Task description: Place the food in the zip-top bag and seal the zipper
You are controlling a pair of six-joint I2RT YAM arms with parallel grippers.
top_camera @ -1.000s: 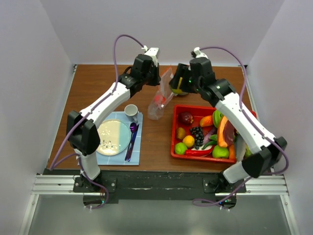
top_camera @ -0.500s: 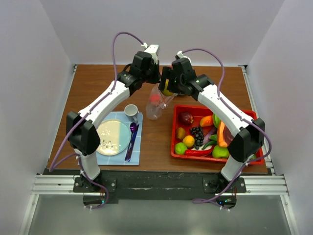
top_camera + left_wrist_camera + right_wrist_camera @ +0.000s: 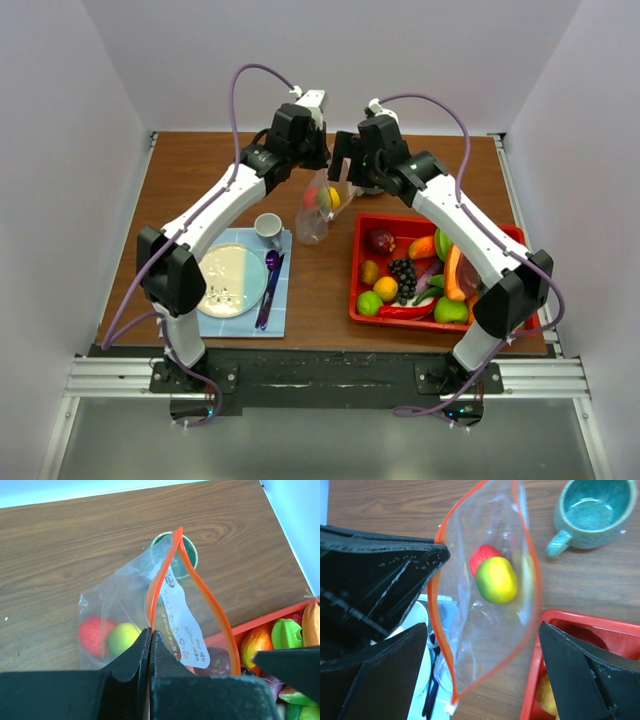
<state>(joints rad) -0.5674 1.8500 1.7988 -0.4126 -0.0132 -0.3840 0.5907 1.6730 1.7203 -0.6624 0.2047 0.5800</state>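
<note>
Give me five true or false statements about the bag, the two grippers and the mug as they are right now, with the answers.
1. The zip-top bag has its mouth open. True.
2. The bag is empty. False: a red fruit and a yellow-green fruit lie inside it.
3. The left gripper pinches the bag's edge. True.
4. The right gripper holds a fruit. False: its jaws stand open above the bag's mouth, with nothing gripped.
5. The teal mug sits in the red tray. False: it stands on the table, outside the tray.
</note>
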